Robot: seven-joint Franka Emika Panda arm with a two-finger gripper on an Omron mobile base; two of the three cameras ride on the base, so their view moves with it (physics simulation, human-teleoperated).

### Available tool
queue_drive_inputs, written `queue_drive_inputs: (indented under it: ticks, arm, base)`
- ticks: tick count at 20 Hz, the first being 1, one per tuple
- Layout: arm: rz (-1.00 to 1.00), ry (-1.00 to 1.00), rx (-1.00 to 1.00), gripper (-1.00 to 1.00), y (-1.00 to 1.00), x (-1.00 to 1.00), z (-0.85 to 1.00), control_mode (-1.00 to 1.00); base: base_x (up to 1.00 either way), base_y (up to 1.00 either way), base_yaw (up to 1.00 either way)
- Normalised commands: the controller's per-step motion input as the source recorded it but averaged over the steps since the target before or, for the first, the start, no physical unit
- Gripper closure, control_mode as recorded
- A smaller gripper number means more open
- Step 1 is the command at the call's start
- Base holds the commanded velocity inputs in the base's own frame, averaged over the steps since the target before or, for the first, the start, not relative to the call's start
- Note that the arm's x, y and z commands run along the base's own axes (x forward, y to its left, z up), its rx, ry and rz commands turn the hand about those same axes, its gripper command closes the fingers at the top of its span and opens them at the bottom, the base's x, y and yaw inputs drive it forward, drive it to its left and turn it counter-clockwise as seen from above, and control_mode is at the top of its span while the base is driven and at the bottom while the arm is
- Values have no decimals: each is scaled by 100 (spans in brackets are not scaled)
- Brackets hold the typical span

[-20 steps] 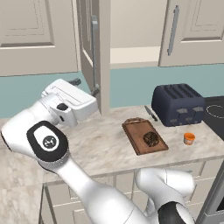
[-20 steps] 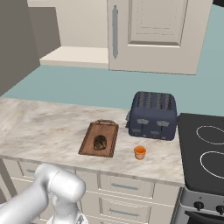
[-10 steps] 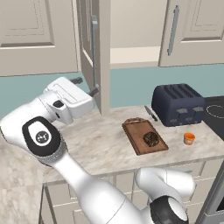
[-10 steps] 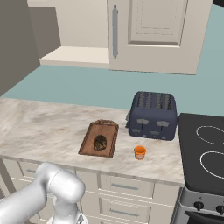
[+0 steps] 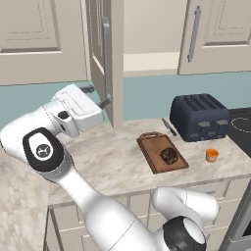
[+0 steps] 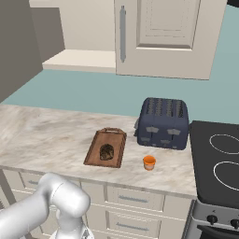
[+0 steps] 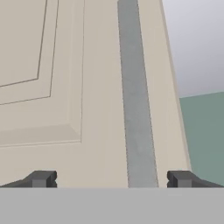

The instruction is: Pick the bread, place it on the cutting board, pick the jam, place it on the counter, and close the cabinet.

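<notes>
Hand view: panelled cabinet (image 7: 65, 87), grey bar handle (image 7: 138, 109)

1. The marbled counter (image 6: 51, 135) carries a cutting board (image 6: 95, 153), a dark blue toaster (image 6: 163, 122) and the orange jam (image 6: 149, 162).
2. A dark knife (image 5: 168, 127) lies on the stone beside the toaster.
3. Bread (image 6: 107, 152) rests on the board.

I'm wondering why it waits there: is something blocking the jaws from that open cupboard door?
Nothing visible does. The gripper faces the open cabinet door with jaws spread either side of its grey bar handle, and no object lies between them.
</notes>
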Motion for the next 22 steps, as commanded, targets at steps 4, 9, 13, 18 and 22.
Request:
queue_drive_inputs:
  ticks: [4,9,13,18,22]
  arm:
    - [0,-3,0,-100,-20,0,-1,-100]
    - [0,-1,0,-100,-19,0,-4,-100]
    - [0,-1,0,-100,-18,0,-3,-100]
    - [0,0,0,-100,-24,0,0,-100]
    - [0,0,0,-100,-34,0,0,-100]
  base:
    - [0,0,0]
    - [0,0,0]
    - [0,0,0]
    - [0,0,0]
    - [0,0,0]
